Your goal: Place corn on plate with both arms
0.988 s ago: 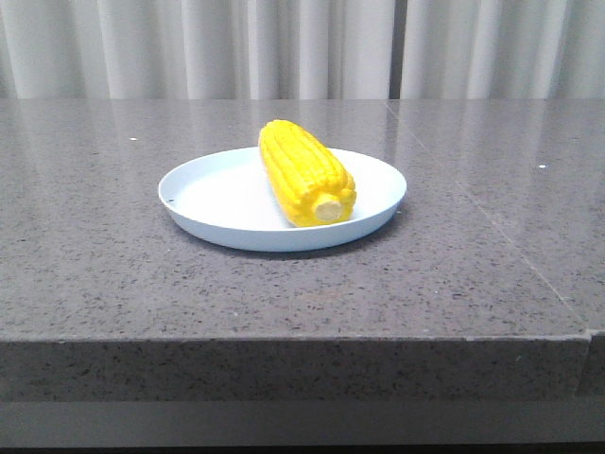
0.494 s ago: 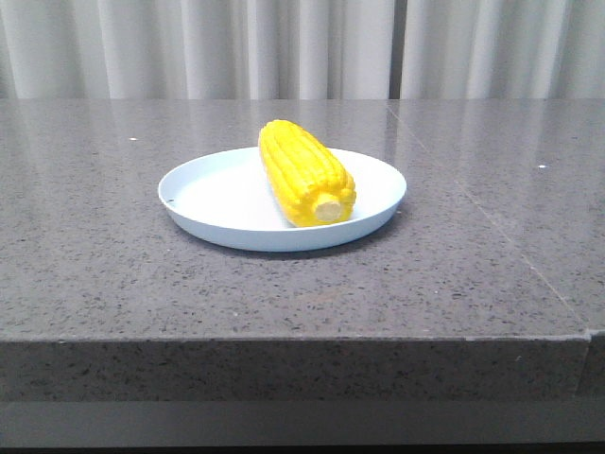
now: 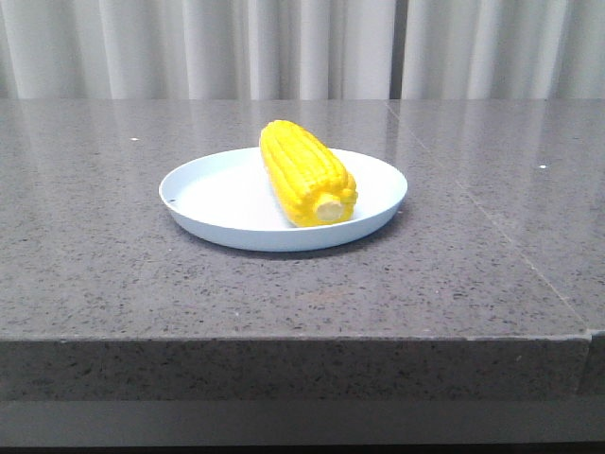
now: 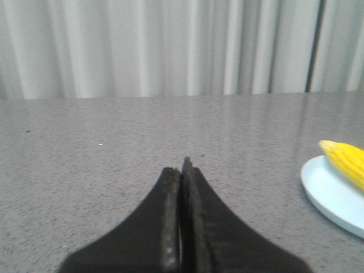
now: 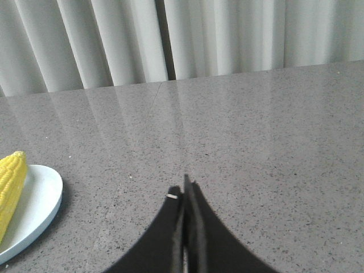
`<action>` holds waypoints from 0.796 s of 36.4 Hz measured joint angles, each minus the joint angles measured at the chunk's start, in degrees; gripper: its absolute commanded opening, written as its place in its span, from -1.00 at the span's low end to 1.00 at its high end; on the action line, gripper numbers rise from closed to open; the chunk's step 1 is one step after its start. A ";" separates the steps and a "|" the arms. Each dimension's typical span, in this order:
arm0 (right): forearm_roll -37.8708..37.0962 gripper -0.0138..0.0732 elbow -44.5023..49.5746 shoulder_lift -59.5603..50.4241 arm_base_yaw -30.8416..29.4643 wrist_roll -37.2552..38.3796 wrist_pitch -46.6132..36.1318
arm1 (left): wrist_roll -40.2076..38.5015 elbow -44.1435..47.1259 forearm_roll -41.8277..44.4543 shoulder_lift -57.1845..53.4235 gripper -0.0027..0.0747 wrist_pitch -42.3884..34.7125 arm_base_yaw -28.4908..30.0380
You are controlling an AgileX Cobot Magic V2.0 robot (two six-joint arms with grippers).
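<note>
Front view: the corn (image 3: 306,174), bright yellow and glossy with neat kernel rows, lies on the plate (image 3: 208,194), its cream stub end facing the camera. The plate's pale blue, sitting on the grey speckled table (image 3: 95,265). No grippers in this shot.

Left wrist view: the left gripper (image 4: 182,170) has its black fingers pressed together, holding nothing, well apart from the plate (image 4: 330,193) and corn (image 4: 344,160).

Right wrist view: same deal, the right gripper (image 5: 186,190) is pressed closed and empty above the table, with plate (image 5: 40,205) and corn (image 5: 10,182) off at the edge.
</note>
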 measured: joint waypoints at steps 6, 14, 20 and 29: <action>-0.03 -0.83 0.00 0.00 0.00 0.00 -0.20 | 0.00 6.46 0.00 -1.72 -0.98 -0.85 4.07; -0.03 -0.83 0.05 0.00 0.00 0.00 -0.20 | 0.00 12.98 0.00 -1.72 -0.98 -1.61 5.17; -0.03 -0.83 0.05 0.00 0.00 0.00 -0.20 | 0.00 17.10 0.00 -1.72 -0.98 -3.92 5.27; -0.03 -0.83 0.05 0.00 0.00 0.00 -0.28 | 0.00 19.03 0.00 -1.72 -0.98 -13.09 5.27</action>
